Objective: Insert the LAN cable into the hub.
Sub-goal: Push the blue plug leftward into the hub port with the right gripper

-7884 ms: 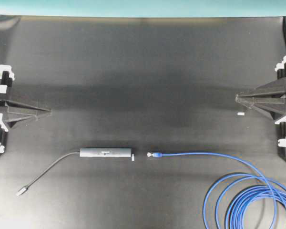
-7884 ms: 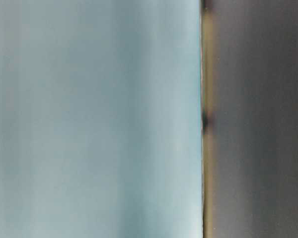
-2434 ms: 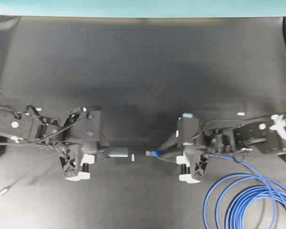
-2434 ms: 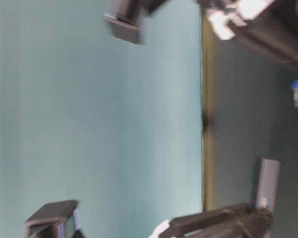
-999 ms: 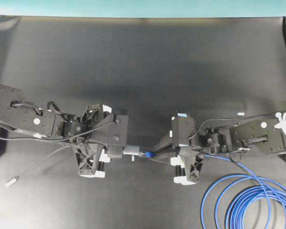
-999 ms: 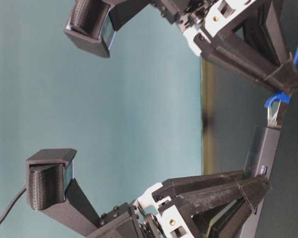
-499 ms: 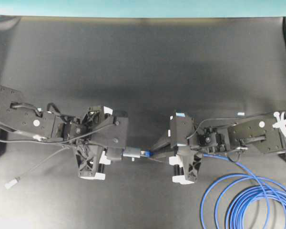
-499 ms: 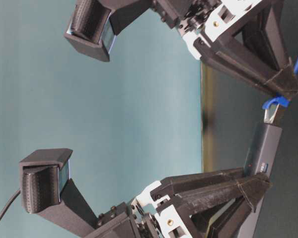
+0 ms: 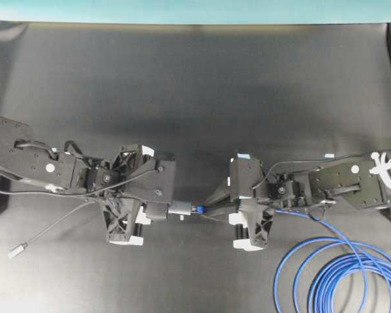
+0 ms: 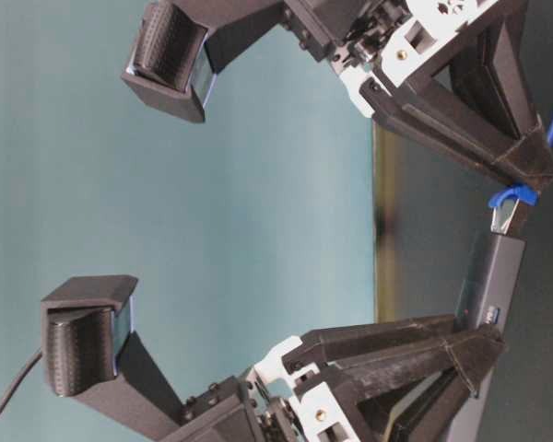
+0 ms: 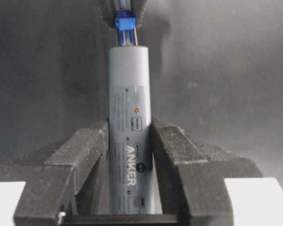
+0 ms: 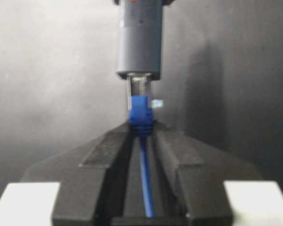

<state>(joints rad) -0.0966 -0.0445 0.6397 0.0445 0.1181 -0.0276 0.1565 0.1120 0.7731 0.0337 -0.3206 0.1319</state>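
Observation:
My left gripper (image 9: 158, 210) is shut on the hub (image 9: 178, 208), a slim dark grey bar, and holds it off the table. In the left wrist view the hub (image 11: 129, 117) stands between my fingers (image 11: 85, 150), label up. My right gripper (image 9: 212, 209) is shut on the LAN cable just behind its blue boot (image 9: 197, 209). In the right wrist view the clear plug (image 12: 139, 89) is partly inside the hub's end (image 12: 139, 52), with the boot (image 12: 141, 113) outside. The table-level view shows the plug (image 10: 508, 216) meeting the hub (image 10: 494, 276).
The cable's blue loops (image 9: 339, 274) lie at the front right of the black table (image 9: 195, 85). The hub's thin grey lead with silver plug (image 9: 17, 250) trails to the front left. A small white scrap (image 9: 328, 155) lies at the right.
Both arms lifted the hub and the plug from the table and brought them together. In the last second the right gripper edged left and the plug went a little further into the hub.

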